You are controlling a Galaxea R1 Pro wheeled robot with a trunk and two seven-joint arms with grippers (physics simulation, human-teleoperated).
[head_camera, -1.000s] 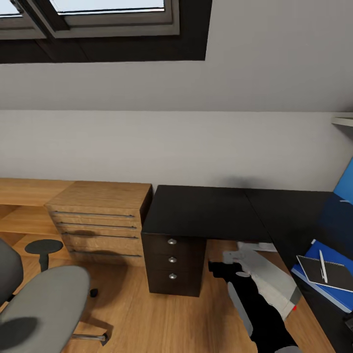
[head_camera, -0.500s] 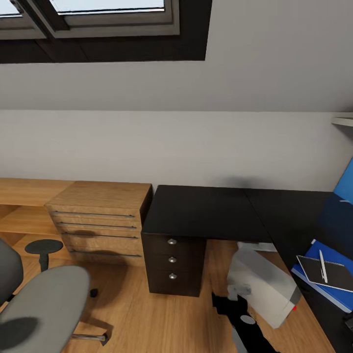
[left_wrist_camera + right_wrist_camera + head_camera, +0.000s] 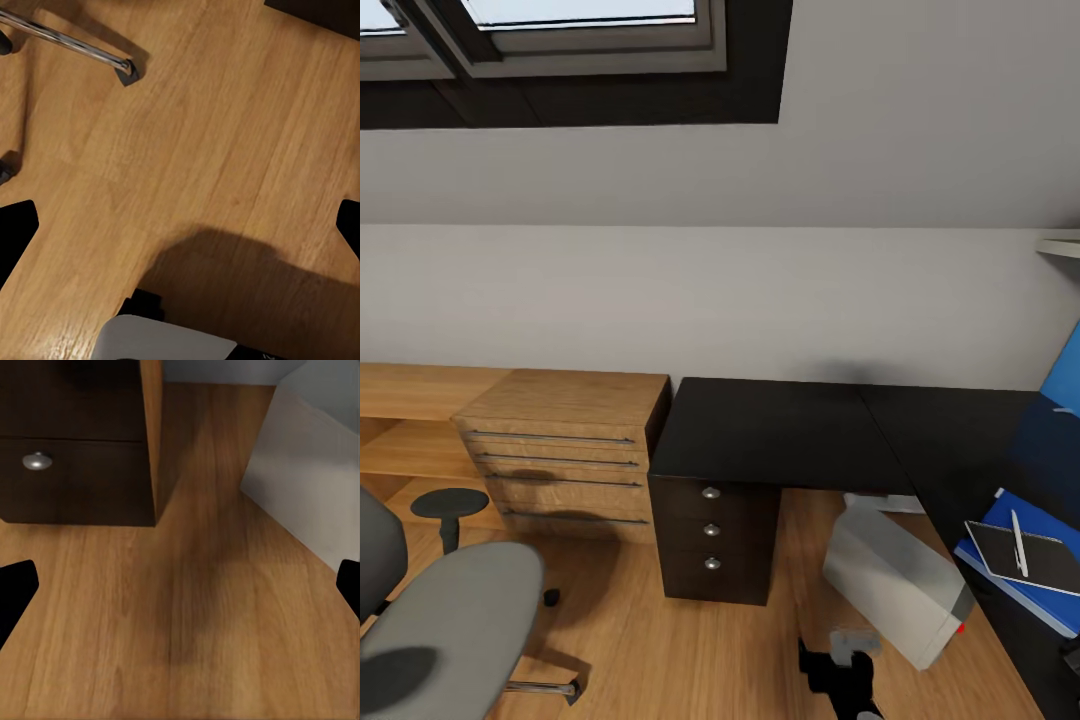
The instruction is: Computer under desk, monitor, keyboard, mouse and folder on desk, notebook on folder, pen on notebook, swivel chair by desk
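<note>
The grey-white computer (image 3: 900, 585) stands askew on the floor at the inner corner of the black desk (image 3: 780, 430), its red light facing right. On the desk's right wing lies the blue folder (image 3: 1010, 515), with the dark notebook (image 3: 1030, 562) on it and the white pen (image 3: 1018, 528) on the notebook. The grey swivel chair (image 3: 445, 620) is at the lower left, away from the desk. My right gripper (image 3: 838, 655) hangs low over the floor in front of the computer (image 3: 315, 450), open (image 3: 180, 589) and empty. My left gripper (image 3: 180, 225) is open over bare floor near the chair's chrome leg (image 3: 75, 45).
A black drawer pedestal (image 3: 712, 545) stands under the desk's left end, also in the right wrist view (image 3: 75, 442). A light-wood drawer unit (image 3: 565, 455) and low shelf run along the wall to its left. A blue back panel (image 3: 1065, 380) rises at the far right.
My right arm has drawn back from the computer's near side, down toward the bottom of the head view. The computer, chair and desk items have not moved.
</note>
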